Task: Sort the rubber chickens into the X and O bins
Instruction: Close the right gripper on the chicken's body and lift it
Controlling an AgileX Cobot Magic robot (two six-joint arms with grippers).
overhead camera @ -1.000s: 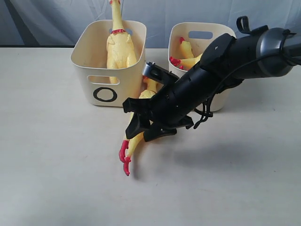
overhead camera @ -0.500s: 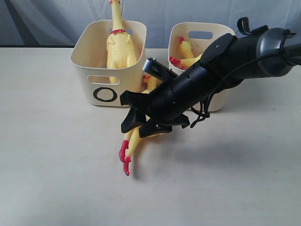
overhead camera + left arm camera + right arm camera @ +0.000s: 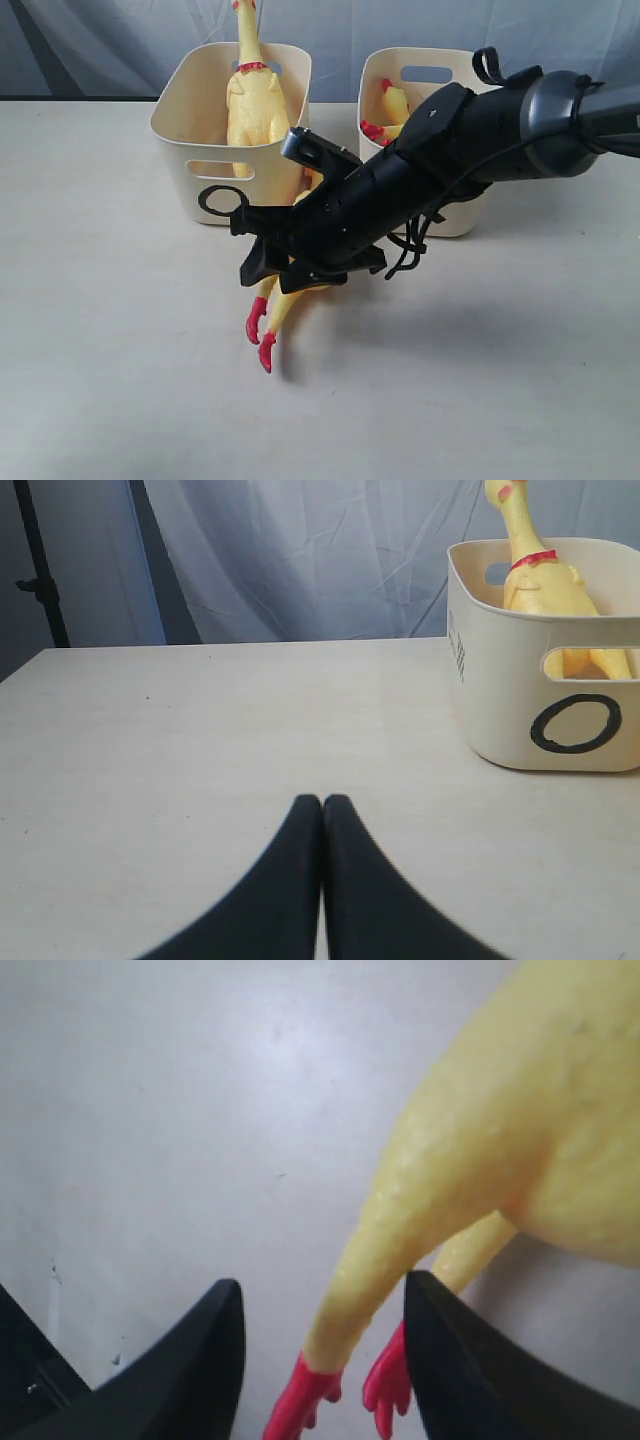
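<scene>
A yellow rubber chicken (image 3: 281, 303) with red feet lies on the table between the two cream bins, mostly covered by my right arm. My right gripper (image 3: 268, 270) is open over its legs. In the right wrist view that chicken (image 3: 480, 1160) has one leg between the spread fingers of the right gripper (image 3: 322, 1285), touching neither. The O bin (image 3: 185, 165) holds an upright chicken (image 3: 255, 105). The second bin (image 3: 430, 62) holds another chicken (image 3: 395, 108); its mark is hidden. My left gripper (image 3: 322, 802) is shut and empty, well above the table beside the O bin (image 3: 500, 700).
A pale curtain hangs behind the table's far edge. A dark stand (image 3: 35, 570) is at the back in the left wrist view. My right arm (image 3: 470, 130) crosses in front of the second bin.
My right gripper has slid left along the lying chicken toward its legs. The chicken's feet have shifted slightly left. The left gripper's earlier state is not shown.
</scene>
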